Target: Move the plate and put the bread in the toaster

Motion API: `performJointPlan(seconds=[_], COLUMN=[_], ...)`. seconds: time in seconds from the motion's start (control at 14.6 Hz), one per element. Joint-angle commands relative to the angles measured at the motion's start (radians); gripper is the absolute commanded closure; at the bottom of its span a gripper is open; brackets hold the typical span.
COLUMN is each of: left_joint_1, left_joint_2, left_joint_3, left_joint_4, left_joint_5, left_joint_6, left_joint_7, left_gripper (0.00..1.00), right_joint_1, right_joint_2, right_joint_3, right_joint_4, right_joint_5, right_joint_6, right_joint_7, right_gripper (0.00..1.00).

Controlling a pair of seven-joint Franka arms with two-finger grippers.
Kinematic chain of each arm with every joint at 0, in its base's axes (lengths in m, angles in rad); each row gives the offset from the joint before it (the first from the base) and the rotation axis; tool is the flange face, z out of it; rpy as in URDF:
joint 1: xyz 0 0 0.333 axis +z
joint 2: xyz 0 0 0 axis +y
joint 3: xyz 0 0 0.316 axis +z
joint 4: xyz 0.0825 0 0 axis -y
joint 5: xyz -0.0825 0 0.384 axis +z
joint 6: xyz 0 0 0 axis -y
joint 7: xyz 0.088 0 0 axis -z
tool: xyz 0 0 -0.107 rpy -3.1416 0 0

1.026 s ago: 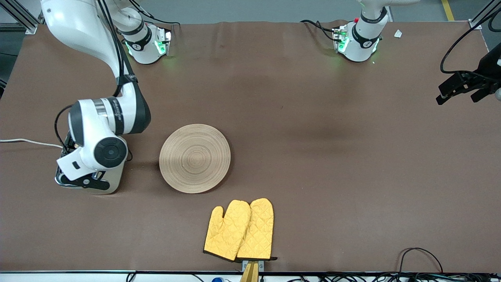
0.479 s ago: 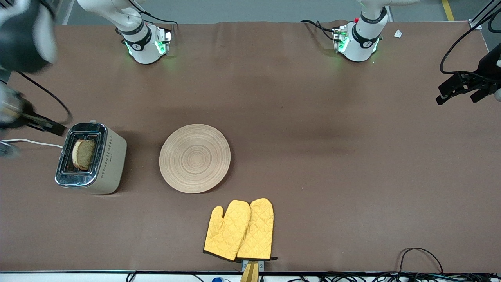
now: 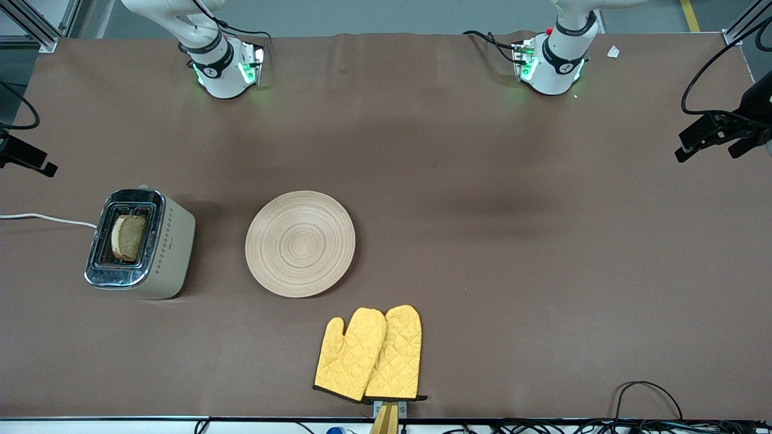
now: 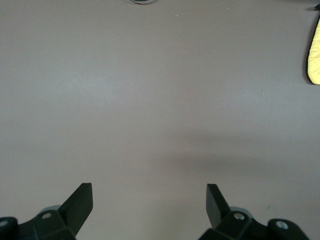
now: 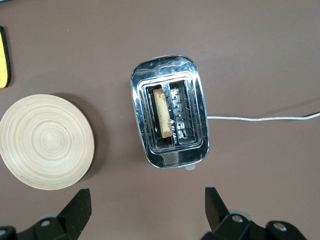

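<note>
While both arms sit pulled back to their own ends of the surface (image 3: pixel 458 181), I read the bread (image 3: pixel 128 237) as standing on edge in one slot of the toaster (image 3: pixel 140 243), its top edge poking above the chrome top. From the right wrist view I look straight down on it: the slice (image 5: pixel 162 114) fills one slot of the toaster (image 5: pixel 170 111) and the slot beside it holds only wire guides. A white cord (image 3: pixel 42 218) runs from the toaster off the edge at the right arm's end.

My plate (image 3: pixel 300 243) lies flat on the surface just beside the toaster, toward the left arm's end from it, apart from it with a strip of brown cover between them. A pair of yellow oven mitts (image 3: pixel 369 354) lies nearer to the front camera than the plate, close to the surface's edge.

My right tool (image 5: pixel 147 207) hangs high over the toaster with its fingers spread wide and nothing between them. My left tool (image 4: pixel 149 202) waits over bare brown surface at the left arm's end, its fingers also spread wide and holding nothing; one mitt's edge (image 4: pixel 314 49) shows in its wrist view.
</note>
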State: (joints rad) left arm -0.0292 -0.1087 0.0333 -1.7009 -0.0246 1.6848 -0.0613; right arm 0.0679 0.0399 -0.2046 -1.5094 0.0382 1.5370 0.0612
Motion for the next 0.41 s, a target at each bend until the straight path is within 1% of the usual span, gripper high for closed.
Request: performJointPlan(seconds=[0.0, 0.21, 0.34], left_joint_1=[0.002, 0.003, 0.0], left_joint_2=[0.006, 0.007, 0.021], left_joint_3=[0.0, 0.0, 0.0], left_joint_4=[0.009, 0.012, 0.03], left_joint_5=[0.014, 0.014, 0.015], left_joint_6=[-0.01, -0.01, -0.01], left_joint_7=[0.021, 0.021, 0.015], left_gripper=[0.0, 0.0, 0.0], right_joint_1=[0.003, -0.006, -0.007], right_joint_2=[-0.038, -0.037, -0.035], right_joint_3=[0.008, 0.007, 0.007], right_joint_4=[-0.058, -0.057, -0.058], right_joint_5=[0.014, 0.005, 0.005], right_joint_6=[0.026, 0.031, 0.031], right_joint_7=[-0.032, -0.092, -0.096], right_gripper=[0.0, 0.0, 0.0])
